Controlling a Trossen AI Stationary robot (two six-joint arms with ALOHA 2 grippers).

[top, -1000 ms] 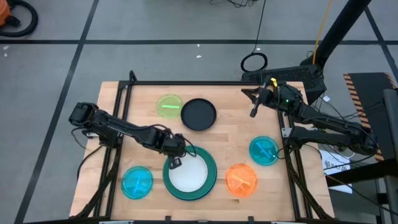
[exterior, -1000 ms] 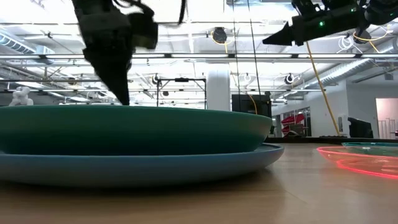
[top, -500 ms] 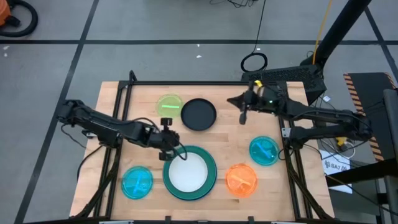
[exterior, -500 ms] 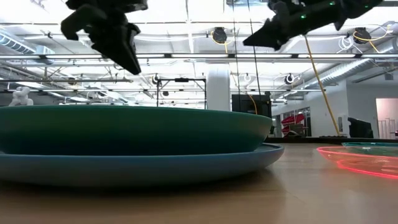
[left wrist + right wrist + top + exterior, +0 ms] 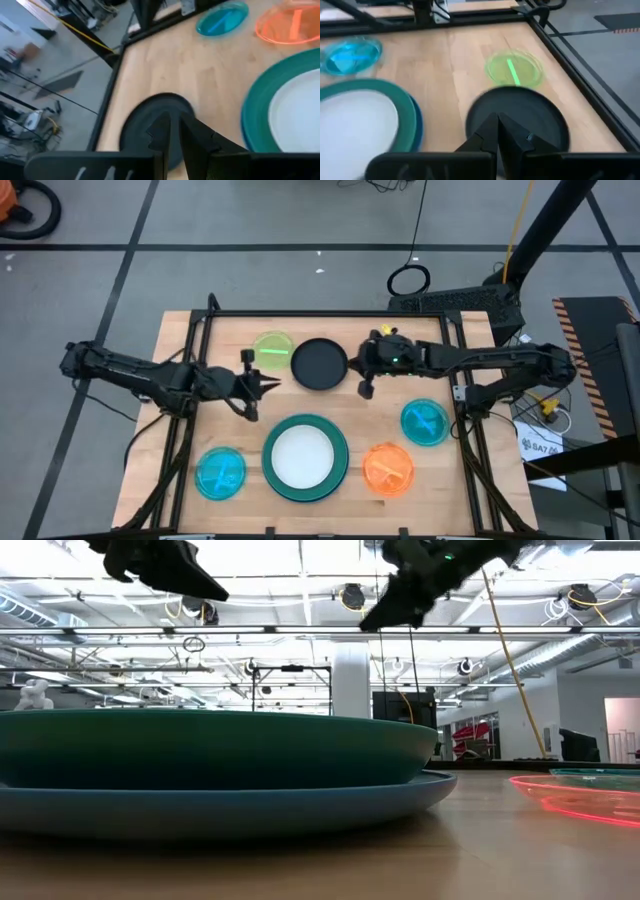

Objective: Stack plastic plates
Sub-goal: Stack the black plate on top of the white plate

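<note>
A white plate [image 5: 303,459] lies in a teal plate [image 5: 341,452] on a blue one [image 5: 300,808], near the table's front middle. A black plate [image 5: 320,363] lies on the table at the far middle, with a small green plate [image 5: 272,350] to its left. My left gripper [image 5: 268,383] is slightly open and empty, above the table to the left of the black plate [image 5: 142,122]. My right gripper [image 5: 364,389] is shut and empty, in the air just right of the black plate [image 5: 525,115]. Both grippers show high in the low view, left [image 5: 215,592] and right [image 5: 368,624].
A small cyan plate [image 5: 221,473] lies at the front left, an orange one [image 5: 388,468] at the front right, and a teal-blue one [image 5: 425,422] at the right. A dark frame [image 5: 300,313] runs along the table's far edge and sides.
My left gripper has risen from the left rim of the plate stack and drawn back toward the table's left and far side, tipping from pointing down to nearly level. My right gripper has gone from the far right corner toward the black plate.
</note>
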